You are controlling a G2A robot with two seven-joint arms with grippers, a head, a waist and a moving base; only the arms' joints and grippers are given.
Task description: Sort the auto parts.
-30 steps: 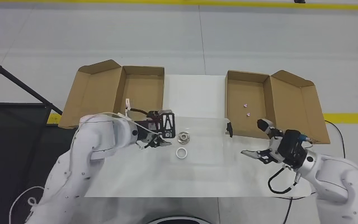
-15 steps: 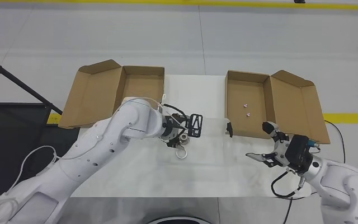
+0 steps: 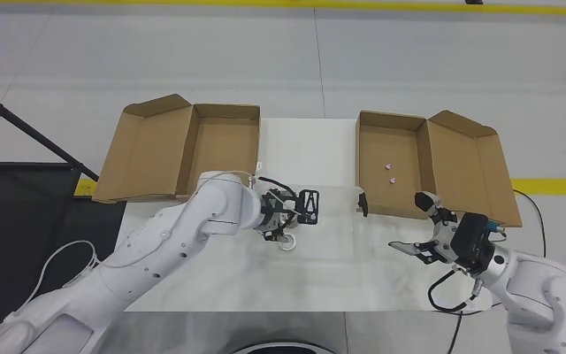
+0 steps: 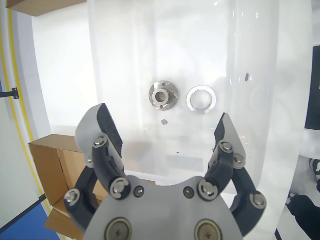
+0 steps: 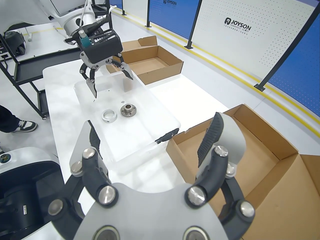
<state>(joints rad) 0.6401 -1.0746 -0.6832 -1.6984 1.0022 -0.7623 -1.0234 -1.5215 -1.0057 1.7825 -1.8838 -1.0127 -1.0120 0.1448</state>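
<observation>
Just ahead of the spread left end effector lie a flanged hub and ring.

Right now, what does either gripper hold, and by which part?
Nothing. The left gripper hangs open near the flanged hub and ring; the right gripper is open, empty.

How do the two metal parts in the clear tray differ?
The flanged hub has a raised centre collar with a narrow bore; the ring is a plain band with a wide opening. The flanged hub carries small holes in its flange; the ring shows none. Both lie flat, side by side, apart, in the clear tray.
</observation>
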